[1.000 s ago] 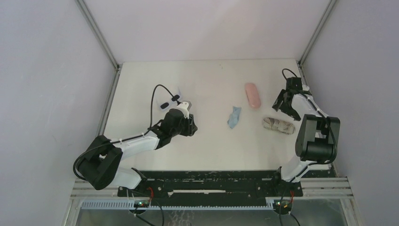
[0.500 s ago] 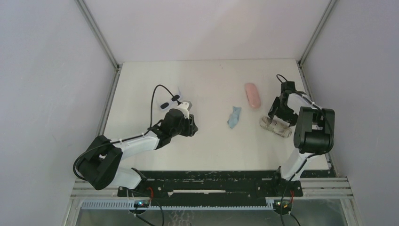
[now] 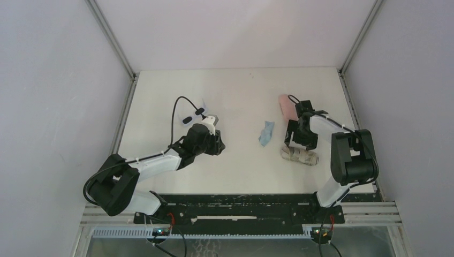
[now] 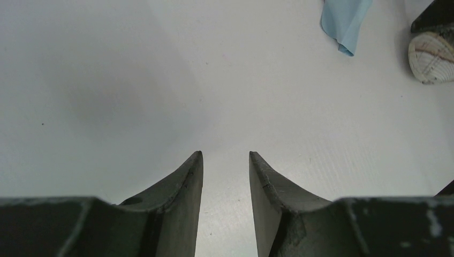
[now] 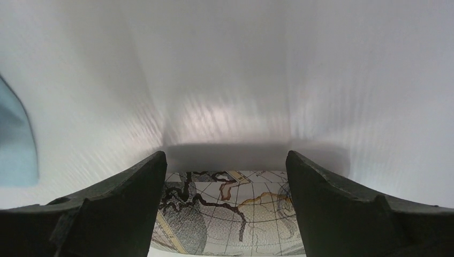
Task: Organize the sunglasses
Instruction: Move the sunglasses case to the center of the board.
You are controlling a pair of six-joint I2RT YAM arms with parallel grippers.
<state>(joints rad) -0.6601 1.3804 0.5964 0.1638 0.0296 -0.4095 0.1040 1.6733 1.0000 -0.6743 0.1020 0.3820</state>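
The table (image 3: pixel 235 91) is white. The walls (image 3: pixel 59 80) around it are pale grey. The small cloth (image 3: pixel 266 133) is light blue. The smooth case (image 3: pixel 285 105) is pink. The map case (image 3: pixel 300 156) is cream, with a map printed on it: thin dark lines, grey-green patches, and bits of yellow and orange. The sunglasses (image 3: pixel 193 115) have a white frame and dark oval lenses. The left arm (image 3: pixel 155 160) and the right arm (image 3: pixel 326 126) are white with black parts. The left pincer (image 4: pixel 225 154) has dark grey fingers. The right pincer (image 5: pixel 225 155) has black fingers. The cable (image 3: pixel 184 97) over the left arm is black.
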